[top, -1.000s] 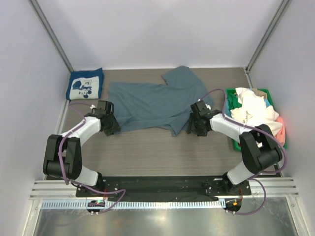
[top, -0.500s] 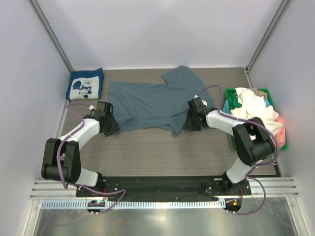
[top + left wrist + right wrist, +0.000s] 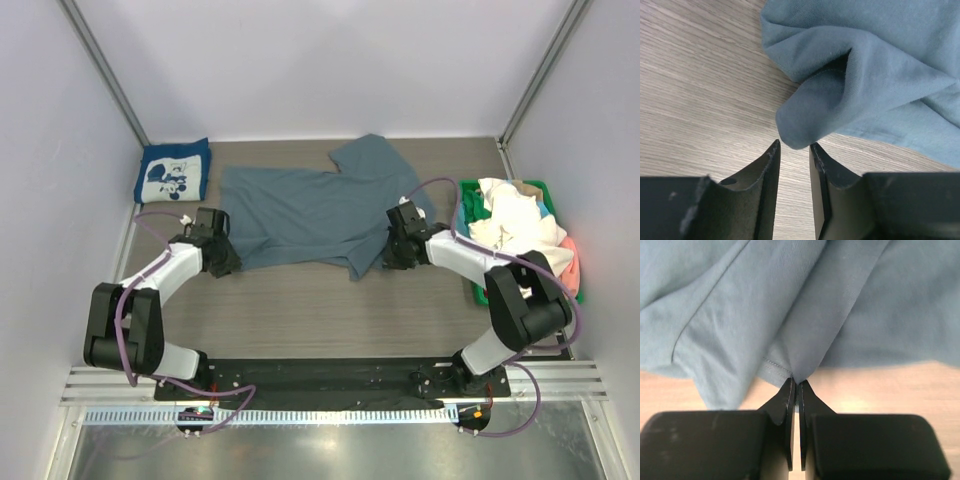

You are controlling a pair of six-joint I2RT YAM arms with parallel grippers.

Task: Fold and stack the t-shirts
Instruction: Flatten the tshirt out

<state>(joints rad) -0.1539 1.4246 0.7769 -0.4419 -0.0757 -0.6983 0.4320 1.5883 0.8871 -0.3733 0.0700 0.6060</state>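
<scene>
On the wood-grain table (image 3: 300,310), a plain slate-blue cloth t-shirt (image 3: 310,210) lay spread by the far edge. My right gripper (image 3: 796,382) pinched its hem, fingers nearly touching; my left gripper (image 3: 794,145) stood narrowly parted, a fold at its tips, ungripped.

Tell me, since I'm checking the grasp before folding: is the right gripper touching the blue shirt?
Touching. The right wrist view shows the right gripper shut on a pinched edge of the blue shirt.
</scene>
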